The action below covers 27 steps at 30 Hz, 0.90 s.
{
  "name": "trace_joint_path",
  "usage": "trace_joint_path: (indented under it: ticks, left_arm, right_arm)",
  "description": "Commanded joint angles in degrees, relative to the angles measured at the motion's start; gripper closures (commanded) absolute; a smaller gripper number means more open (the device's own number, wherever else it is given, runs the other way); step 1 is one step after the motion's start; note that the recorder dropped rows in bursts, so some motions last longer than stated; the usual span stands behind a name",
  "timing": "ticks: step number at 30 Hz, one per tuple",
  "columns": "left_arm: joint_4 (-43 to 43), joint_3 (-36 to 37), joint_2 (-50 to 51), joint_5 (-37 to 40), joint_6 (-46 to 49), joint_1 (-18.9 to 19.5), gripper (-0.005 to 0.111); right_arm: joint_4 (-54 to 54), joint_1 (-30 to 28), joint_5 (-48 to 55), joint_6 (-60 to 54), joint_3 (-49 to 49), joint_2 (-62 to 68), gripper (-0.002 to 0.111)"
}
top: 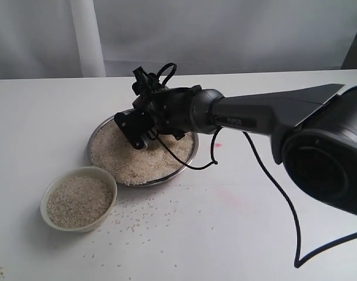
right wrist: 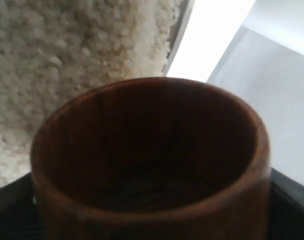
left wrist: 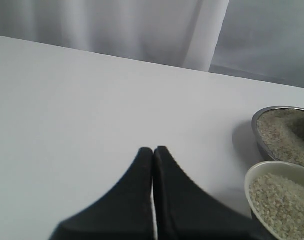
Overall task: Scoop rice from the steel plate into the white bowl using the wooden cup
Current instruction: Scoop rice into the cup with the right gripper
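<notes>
The steel plate sits mid-table, heaped with rice. My right gripper hangs over the plate's middle, shut on the wooden cup. The cup's dark inside looks empty, and its mouth faces away from the rice just below. In the exterior view the cup is hidden behind the gripper. The white bowl, filled with rice, stands in front of the plate to the left. My left gripper is shut on nothing, high over bare table beside the bowl and plate.
Loose grains lie scattered on the white table in front of the plate and bowl. My right arm reaches in from the right with its black cable trailing on the table. A grey curtain hangs behind.
</notes>
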Motion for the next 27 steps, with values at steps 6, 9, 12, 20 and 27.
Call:
trace_joint_path:
  ticks: [6,9,12,20,27]
  left_arm:
    - [0.16,-0.20,-0.13,-0.39,-0.08,0.00,0.107]
    - [0.16,-0.20,-0.13,-0.39,-0.08,0.00,0.107]
    - [0.16,-0.20,-0.13,-0.39,-0.08,0.00,0.107]
    - [0.16,-0.20,-0.13,-0.39,-0.08,0.00,0.107]
    - [0.16,-0.20,-0.13,-0.39,-0.08,0.00,0.107]
  right_arm:
    - [2.14,0.65,-0.91,0.66,-0.35,0.28,0.108]
    - [2.48,1.13,-1.06,0.66,-0.35,0.28,0.108]
    - [3.18,2.03,-2.00,0.66,-0.35,0.28,0.108]
    - [5.10,3.53,-2.31,0.66,-0.35,0.38,0.108]
    - [7.61,4.87,-2.43,0.66,-0.35,0.38,0.108]
